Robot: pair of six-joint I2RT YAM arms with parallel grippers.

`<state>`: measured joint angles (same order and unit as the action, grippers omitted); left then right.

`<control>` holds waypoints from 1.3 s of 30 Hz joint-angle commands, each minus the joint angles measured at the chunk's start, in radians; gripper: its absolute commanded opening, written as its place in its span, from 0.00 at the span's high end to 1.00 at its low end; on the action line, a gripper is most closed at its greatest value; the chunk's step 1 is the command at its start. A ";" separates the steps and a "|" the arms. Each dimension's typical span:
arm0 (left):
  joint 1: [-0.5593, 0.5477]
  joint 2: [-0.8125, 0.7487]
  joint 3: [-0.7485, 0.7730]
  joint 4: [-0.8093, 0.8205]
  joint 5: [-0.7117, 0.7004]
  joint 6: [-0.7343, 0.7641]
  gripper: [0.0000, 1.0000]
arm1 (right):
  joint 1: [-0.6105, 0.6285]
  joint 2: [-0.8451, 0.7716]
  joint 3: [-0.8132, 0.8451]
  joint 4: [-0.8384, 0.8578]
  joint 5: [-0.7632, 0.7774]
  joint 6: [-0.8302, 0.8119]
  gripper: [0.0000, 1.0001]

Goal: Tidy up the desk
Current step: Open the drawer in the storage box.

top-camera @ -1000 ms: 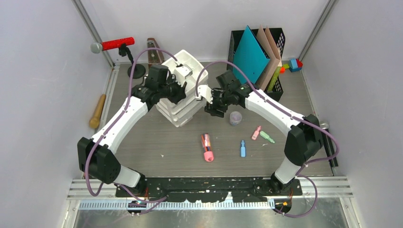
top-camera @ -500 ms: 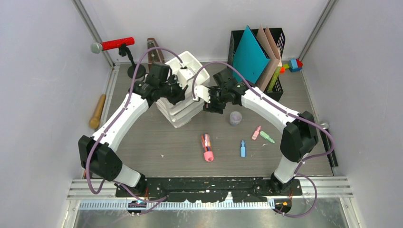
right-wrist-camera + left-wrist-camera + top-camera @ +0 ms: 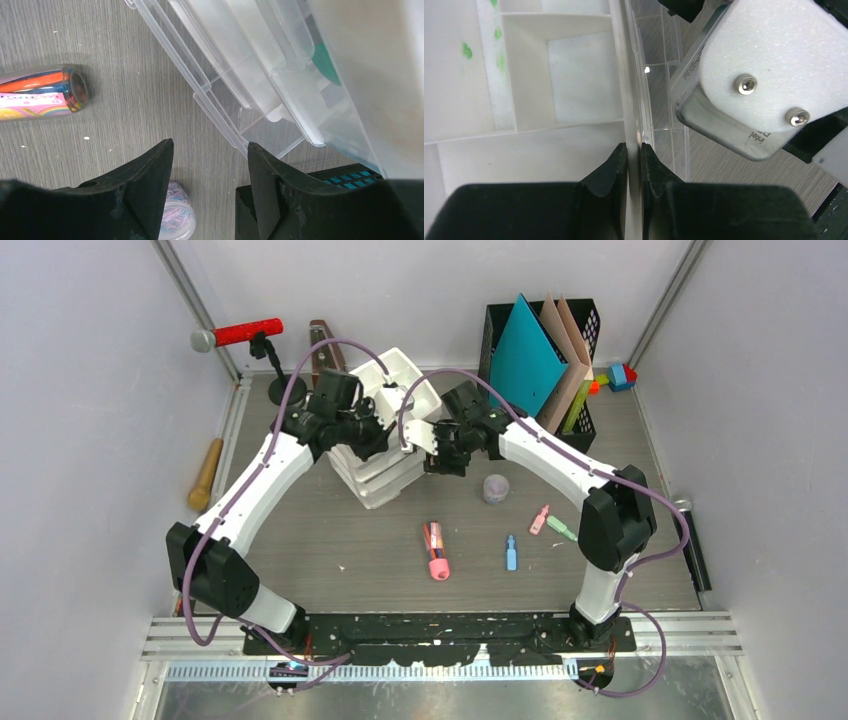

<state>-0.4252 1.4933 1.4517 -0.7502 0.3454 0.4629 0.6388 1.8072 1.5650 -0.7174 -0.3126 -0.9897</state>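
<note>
Desk (image 3: 330, 530) filled the floor between the lavender walls, with both arm bases at its near edge. Left pincer (image 3: 634, 150) was pressed together on a thin upright wall of the white tray (image 3: 524, 100), one finger on each side (green smudges on the tray's inner face). That tray topped a tilted stack (image 3: 385, 465) of white and clear trays at back centre of the desk. Right pincer (image 3: 210, 150) was spread and held nothing, hanging over bare desk just beside the stack's clear bottom tray (image 3: 225, 100); I couldn't tell if a finger touched it. From above, the left pincer was over the stack, the right (image 3: 440, 455) one at its right side. Jar (image 3: 495, 488) of coloured bands sat just right of the right pincer. Pink tube (image 3: 436, 550) lay nearer the front, a blue marker (image 3: 511, 552) right of it, with pink (image 3: 540, 519) and green (image 3: 562, 529) markers further right, close together. Black rack (image 3: 585, 410) with a teal folder (image 3: 525, 355) stood at back right. Red mic (image 3: 245, 333) on its stand was at back left.
</note>
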 commanded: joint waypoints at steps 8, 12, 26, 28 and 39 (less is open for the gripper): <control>0.022 0.069 -0.016 -0.234 -0.048 0.089 1.00 | 0.003 0.029 0.014 -0.015 -0.029 -0.087 0.40; 0.033 0.074 -0.015 -0.240 -0.052 0.104 1.00 | 0.004 0.033 -0.002 -0.013 -0.028 -0.099 0.44; 0.066 0.084 0.004 -0.251 -0.076 0.146 1.00 | 0.010 0.007 0.003 -0.147 -0.082 -0.131 0.61; 0.070 0.090 0.007 -0.252 -0.078 0.155 1.00 | 0.017 0.005 0.004 -0.173 -0.080 -0.141 0.61; 0.086 0.130 0.052 -0.263 -0.096 0.185 1.00 | 0.092 -0.023 0.032 -0.309 -0.052 -0.170 0.61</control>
<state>-0.3744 1.5429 1.5314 -0.8661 0.4099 0.5869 0.6830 1.8194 1.5806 -0.8093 -0.3328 -1.1656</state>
